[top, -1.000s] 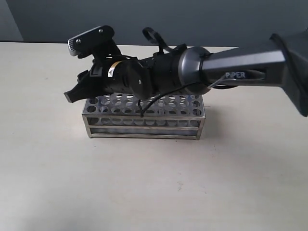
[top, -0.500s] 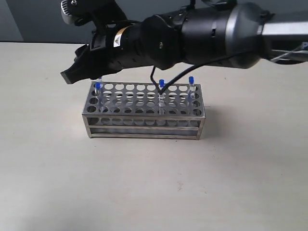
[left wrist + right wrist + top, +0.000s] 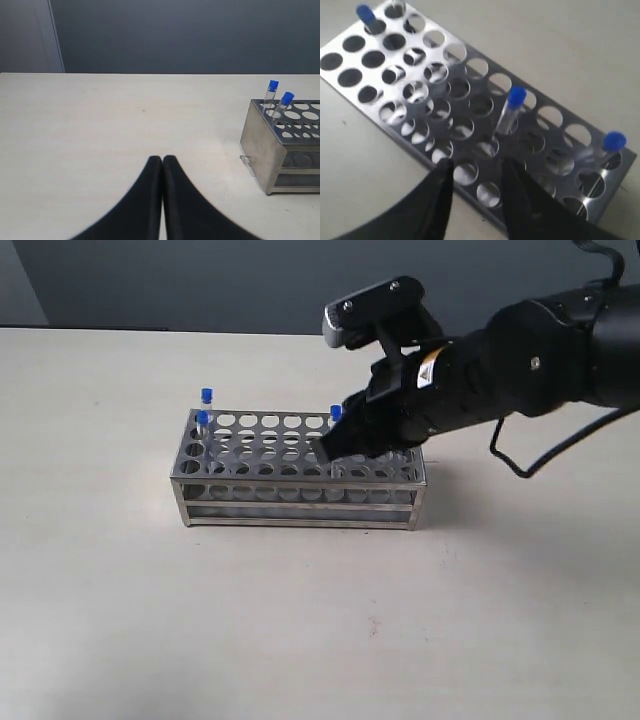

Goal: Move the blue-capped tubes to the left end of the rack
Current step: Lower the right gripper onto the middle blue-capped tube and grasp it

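On the exterior camera I count three thin clear blue-capped tubes in the silvery perforated metal rack (image 3: 300,502). Two stand at its left end, one (image 3: 206,396) behind the other (image 3: 202,419), and a third (image 3: 336,413) stands about midway along. My black right gripper (image 3: 333,450) hangs over the rack's right half and hides whatever is behind it.

The right wrist camera fills that gap. A fourth tube (image 3: 613,141) sits at the right end, and the middle one (image 3: 514,100) stands just beyond the fingertips. Only one cap (image 3: 365,13) at the left end shows clearly there. That makes four tubes and one rack. In this view the right gripper's fingers are parted with nothing between them, their tips low over the front holes.

Only the left wrist camera shows my black left gripper (image 3: 162,159). Its fingers are pressed together and empty, above bare table and well apart from the rack's end wall.

The pale beige table (image 3: 300,630) lies open in front of the rack and to its left. The rack stands well in from the table's far edge.
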`<control>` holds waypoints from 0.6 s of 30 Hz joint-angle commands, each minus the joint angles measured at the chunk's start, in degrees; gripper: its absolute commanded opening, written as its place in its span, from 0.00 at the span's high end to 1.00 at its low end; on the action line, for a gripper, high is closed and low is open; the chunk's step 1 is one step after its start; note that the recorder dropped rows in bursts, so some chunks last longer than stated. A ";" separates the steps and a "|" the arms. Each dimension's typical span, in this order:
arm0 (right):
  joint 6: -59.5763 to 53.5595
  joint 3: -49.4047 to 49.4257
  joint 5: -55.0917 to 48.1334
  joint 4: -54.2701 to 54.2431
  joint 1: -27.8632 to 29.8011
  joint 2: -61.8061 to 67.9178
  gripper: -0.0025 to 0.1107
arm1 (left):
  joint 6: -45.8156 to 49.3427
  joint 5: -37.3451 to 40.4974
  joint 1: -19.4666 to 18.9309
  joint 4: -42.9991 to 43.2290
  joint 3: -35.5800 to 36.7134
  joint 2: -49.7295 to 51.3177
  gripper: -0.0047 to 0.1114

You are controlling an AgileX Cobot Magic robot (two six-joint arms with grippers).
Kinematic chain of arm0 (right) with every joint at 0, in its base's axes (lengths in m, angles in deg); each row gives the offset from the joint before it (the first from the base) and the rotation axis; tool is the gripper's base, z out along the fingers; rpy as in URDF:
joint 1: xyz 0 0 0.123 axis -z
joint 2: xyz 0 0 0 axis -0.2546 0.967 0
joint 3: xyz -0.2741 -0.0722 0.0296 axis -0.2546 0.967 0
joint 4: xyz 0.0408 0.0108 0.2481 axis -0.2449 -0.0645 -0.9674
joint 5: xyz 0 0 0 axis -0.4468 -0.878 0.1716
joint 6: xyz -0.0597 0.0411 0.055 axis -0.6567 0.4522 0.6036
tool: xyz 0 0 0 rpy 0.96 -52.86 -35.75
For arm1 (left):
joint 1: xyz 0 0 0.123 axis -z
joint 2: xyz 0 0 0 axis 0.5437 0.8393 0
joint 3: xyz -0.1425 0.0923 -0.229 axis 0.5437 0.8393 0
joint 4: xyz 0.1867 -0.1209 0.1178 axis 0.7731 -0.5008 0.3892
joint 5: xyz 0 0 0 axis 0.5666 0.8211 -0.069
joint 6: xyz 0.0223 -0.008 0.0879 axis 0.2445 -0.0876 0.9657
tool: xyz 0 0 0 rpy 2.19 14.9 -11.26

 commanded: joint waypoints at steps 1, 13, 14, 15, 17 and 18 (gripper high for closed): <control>0.14 4.16 3.48 3.84 0.47 -0.54 0.54 | -0.03 -0.35 0.36 -0.11 -0.18 -0.20 0.95; 0.04 12.67 31.99 11.08 0.57 3.86 0.57 | -0.03 -0.35 0.36 0.03 -0.18 -0.20 0.95; -0.06 12.67 33.28 11.08 0.57 5.05 0.57 | -0.03 -0.35 0.36 0.03 -0.18 -0.20 0.95; -0.06 12.67 34.96 11.08 0.57 6.03 0.57 | -0.03 -0.35 0.36 0.03 -0.18 -0.20 0.95; -0.06 12.67 38.80 11.08 0.57 8.47 0.57 | -0.03 -0.35 0.36 0.03 -0.18 -0.20 0.95; -0.38 12.67 40.19 11.08 0.57 9.38 0.57 | -0.03 -0.35 0.36 0.03 -0.18 -0.20 0.95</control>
